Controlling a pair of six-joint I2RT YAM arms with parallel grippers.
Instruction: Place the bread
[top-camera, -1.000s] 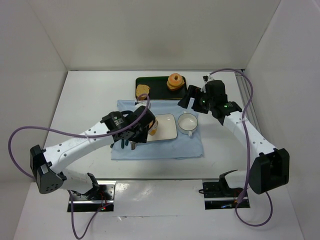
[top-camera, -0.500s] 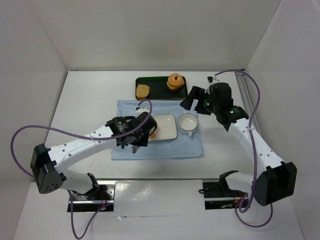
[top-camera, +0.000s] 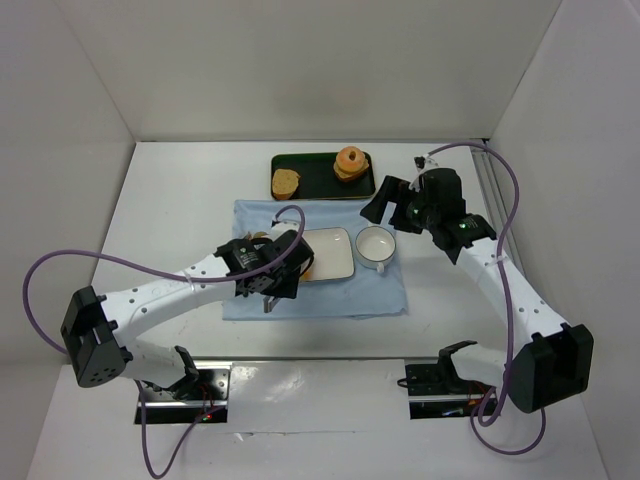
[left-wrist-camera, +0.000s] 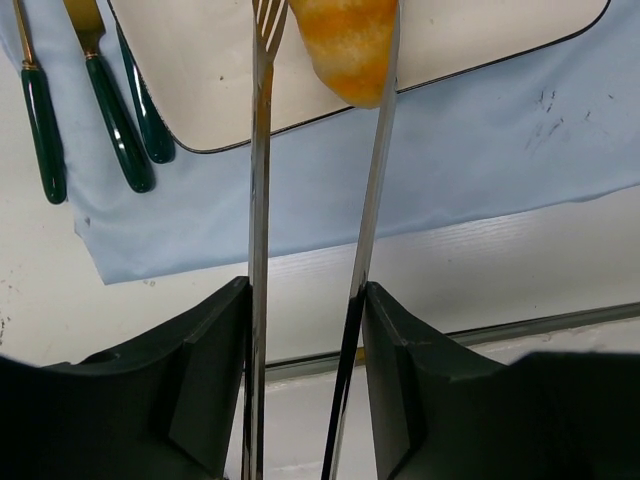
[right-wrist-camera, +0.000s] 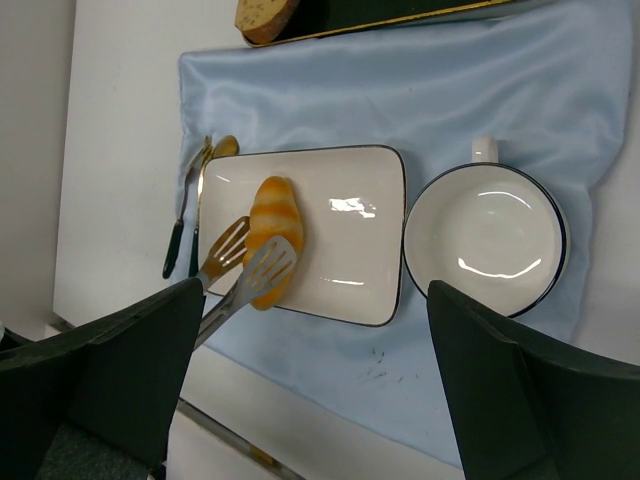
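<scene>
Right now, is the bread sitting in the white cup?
No, the bread lies on the rectangular white plate, and the cup beside it is empty.

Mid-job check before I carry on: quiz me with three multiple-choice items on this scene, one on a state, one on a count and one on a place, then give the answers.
1. The cup is:
A. empty
B. full of liquid
C. tipped over

2. Green-handled cutlery pieces beside the plate:
A. one
B. three
C. five

3. The bread lies:
A. in the cup
B. on the plate
C. on the cutlery

Answers:
1 A, its white inside is bare.
2 B, the left wrist view shows three green handles.
3 B, it rests on the plate between the arms of the tongs.
</scene>
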